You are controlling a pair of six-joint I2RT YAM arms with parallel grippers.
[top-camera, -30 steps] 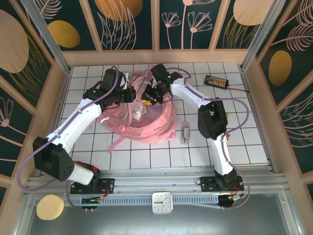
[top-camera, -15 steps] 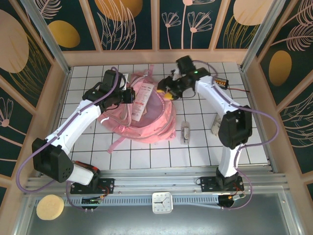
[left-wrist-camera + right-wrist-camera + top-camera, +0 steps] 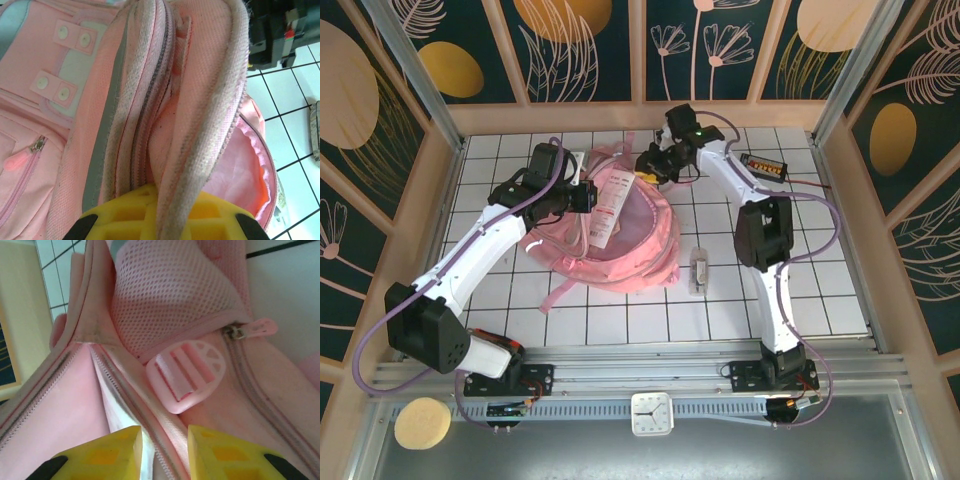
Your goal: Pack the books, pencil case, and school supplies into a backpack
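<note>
The pink backpack (image 3: 642, 245) lies in the middle of the table with its mouth held apart. The school supplies, a long white packet with red print (image 3: 607, 208), rest in that opening. My left gripper (image 3: 582, 195) is shut on a fold of the backpack's rim (image 3: 200, 125), which runs out from between its yellow pads (image 3: 125, 215). My right gripper (image 3: 646, 174) is at the bag's far top edge. Its fingers (image 3: 220, 450) close on the zipper rim (image 3: 150, 420) beside a pink strap buckle (image 3: 187, 372). The books and the pencil case are hidden.
A small pale oblong item (image 3: 698, 270) lies on the tiles right of the backpack. A black device with orange dots (image 3: 763, 166) and its cable sit at the back right. Wooden walls close the table on three sides.
My right gripper drew back out of the backpack's mouth, leaving the packet lying in the opening, swung right, then came back to the top rim. The left arm has not moved.
</note>
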